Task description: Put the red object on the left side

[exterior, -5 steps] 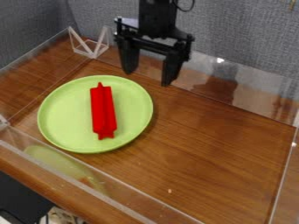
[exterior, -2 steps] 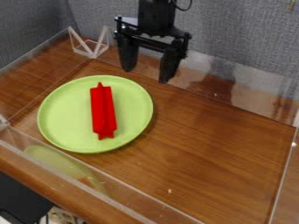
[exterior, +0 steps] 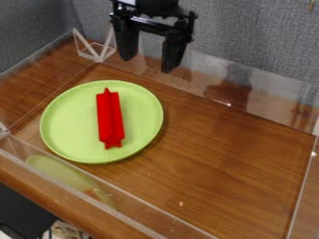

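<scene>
Red object [exterior: 110, 117]: lies lengthwise on green plate [exterior: 65, 133], left-centre of frame.
Gripper [exterior: 148, 58]: top centre, jaws released, empty, well apart from bar.
Risk: ridged bar may slip from pinch; plate may shift on table [exterior: 225, 159].

end effector [exterior: 149, 53] | black | two long tapered fingers [exterior: 126, 45] | boxy body

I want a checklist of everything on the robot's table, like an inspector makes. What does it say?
Surface: brown wooden table inside clear walls.
Job's things: red object lying flat on the green plate, on the left of the picture.
Clutter: small clear stand in the back corner.
Grippers: gripper open, holding nothing, up above the table behind the plate.
Cables: nothing seen.
Surroundings: grey wall behind.
</scene>
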Controlling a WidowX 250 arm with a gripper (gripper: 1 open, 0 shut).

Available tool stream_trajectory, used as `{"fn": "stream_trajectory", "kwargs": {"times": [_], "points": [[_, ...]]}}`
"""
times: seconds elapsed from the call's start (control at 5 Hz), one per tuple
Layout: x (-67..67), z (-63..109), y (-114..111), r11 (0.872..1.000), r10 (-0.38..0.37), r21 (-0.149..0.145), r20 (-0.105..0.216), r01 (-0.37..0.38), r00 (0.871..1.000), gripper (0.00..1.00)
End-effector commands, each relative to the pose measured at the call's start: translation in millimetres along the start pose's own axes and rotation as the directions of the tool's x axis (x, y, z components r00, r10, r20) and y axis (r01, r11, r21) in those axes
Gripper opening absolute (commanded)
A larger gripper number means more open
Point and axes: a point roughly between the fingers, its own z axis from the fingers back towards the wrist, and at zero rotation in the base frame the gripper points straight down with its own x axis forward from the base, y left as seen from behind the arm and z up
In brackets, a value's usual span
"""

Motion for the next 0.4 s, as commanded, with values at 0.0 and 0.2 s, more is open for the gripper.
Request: {"fn": "stream_trajectory", "kwargs": {"times": [0.0,0.2], "points": [[-3.2,9.5,-1.8,0.999,0.042,0.014,0.055,-0.043,0.998,1.0],[-1.9,0.6,-7.0,0.996,0.085,0.008,0.059,-0.086,0.995,1.0]]}}
